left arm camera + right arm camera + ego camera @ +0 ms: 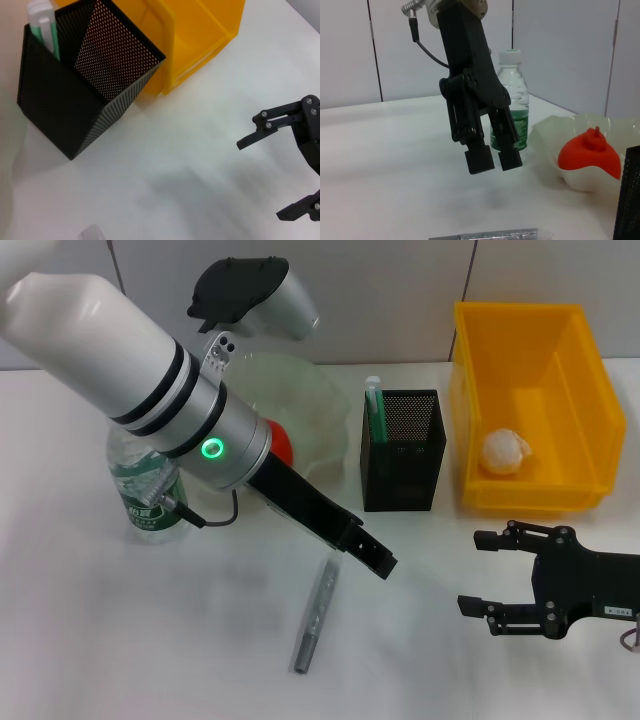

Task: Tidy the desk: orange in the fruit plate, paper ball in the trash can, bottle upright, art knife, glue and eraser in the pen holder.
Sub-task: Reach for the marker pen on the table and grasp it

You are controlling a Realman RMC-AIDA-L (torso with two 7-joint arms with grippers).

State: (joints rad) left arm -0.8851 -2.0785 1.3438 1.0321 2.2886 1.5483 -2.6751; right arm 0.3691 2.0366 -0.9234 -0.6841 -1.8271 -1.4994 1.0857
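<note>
Head view, listed by bulk: the desk (pixel 120 640), white and flat, carries everything. The trash can (pixel 530 410), yellow, stands at the far right with the paper ball (pixel 504 452) lying inside it. The fruit plate (pixel 300 405), pale green with a wavy rim, sits far centre, partly behind the left arm, and holds the orange (pixel 590 155). The bottle (pixel 145 490) stands upright at the left, cap on, near the plate. The pen holder (pixel 402 450), black mesh, stands between plate and trash can, just beside the can, with the glue (pixel 376 410) upright in one corner. The art knife (pixel 316 615) lies flat on the desk in front of the holder, well apart from it. The left gripper (pixel 490 161) hangs above the desk over the knife, fingers spread wide, holding nothing. The right gripper (pixel 478 570) rests low at the near right, in front of the trash can, fingers spread wide, holding nothing.
</note>
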